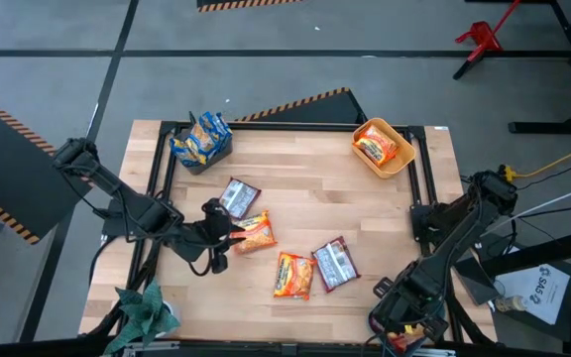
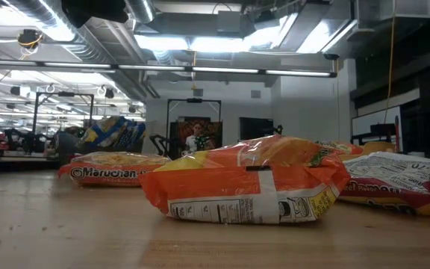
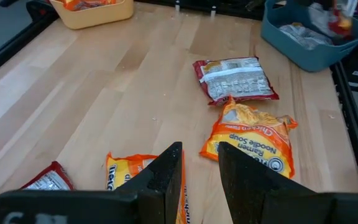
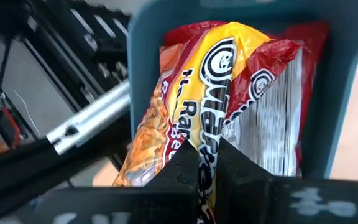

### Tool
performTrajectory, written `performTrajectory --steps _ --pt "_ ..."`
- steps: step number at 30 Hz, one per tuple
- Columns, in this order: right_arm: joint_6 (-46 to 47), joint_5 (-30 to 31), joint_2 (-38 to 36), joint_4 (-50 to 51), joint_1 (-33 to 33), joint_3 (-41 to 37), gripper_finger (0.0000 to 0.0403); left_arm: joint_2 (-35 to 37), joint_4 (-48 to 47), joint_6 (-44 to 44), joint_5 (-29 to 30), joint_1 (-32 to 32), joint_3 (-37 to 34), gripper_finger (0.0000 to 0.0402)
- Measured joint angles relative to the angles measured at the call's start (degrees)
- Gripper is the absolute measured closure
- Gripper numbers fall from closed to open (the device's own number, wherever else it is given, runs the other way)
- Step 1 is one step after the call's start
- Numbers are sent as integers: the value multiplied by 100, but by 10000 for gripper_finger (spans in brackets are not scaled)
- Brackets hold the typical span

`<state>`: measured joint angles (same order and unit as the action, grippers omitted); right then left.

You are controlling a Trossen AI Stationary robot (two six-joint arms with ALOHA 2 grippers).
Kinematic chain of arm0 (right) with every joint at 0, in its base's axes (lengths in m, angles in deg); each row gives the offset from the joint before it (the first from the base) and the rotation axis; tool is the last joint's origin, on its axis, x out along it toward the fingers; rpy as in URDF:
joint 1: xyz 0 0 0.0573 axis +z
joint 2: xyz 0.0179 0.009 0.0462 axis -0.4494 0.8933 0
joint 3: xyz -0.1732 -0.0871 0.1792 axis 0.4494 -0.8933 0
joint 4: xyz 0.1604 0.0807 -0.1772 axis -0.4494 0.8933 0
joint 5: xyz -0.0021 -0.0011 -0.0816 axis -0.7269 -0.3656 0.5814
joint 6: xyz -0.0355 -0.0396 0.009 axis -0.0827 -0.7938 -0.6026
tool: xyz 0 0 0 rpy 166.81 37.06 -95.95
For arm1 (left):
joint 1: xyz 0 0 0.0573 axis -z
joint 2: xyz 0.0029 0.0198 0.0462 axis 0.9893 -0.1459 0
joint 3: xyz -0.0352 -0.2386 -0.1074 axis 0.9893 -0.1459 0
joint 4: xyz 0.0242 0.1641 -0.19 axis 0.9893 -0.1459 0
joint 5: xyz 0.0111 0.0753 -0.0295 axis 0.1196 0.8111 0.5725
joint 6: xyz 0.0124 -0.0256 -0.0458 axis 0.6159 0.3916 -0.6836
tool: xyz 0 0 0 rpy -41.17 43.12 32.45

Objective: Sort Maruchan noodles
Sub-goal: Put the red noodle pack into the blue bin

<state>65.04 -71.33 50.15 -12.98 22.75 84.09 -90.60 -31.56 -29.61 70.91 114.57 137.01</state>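
Your left gripper (image 1: pixel 228 236) is hovering with fingers narrowly apart, empty, beside an orange noodle packet (image 1: pixel 257 232) mid-bench. Your right gripper (image 4: pixel 207 163) is pinching a noodle packet (image 4: pixel 191 93) over the teal bin (image 4: pixel 334 93) at the bench's near right corner.

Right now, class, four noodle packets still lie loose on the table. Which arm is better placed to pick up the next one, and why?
Left. The left claw hovers empty beside an orange packet mid-table. The right claw is off at the table's near right corner, over a teal bin of packets.
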Motion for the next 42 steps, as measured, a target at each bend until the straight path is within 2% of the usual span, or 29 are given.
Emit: performTrajectory --steps 9,16,26,32,35,42 --pt "-87 -6 1 -389 2 0 400 0 2 2 -107 -202 0 302" --pt "-113 -139 -1 -939 -2 -421 400 0 2 2 -191 -222 0 302" --pt "-333 233 -1 -950 -185 -481 398 0 2 11 -238 -259 2 302" --pt "-335 333 -1 -938 -188 -481 354 0 2 20 -242 -259 2 302" --pt "-265 536 -1 -919 -188 -481 322 0 2 20 -245 -259 2 302" --pt "-40 554 -1 -829 -188 -481 243 0 0 20 -249 -259 2 302"
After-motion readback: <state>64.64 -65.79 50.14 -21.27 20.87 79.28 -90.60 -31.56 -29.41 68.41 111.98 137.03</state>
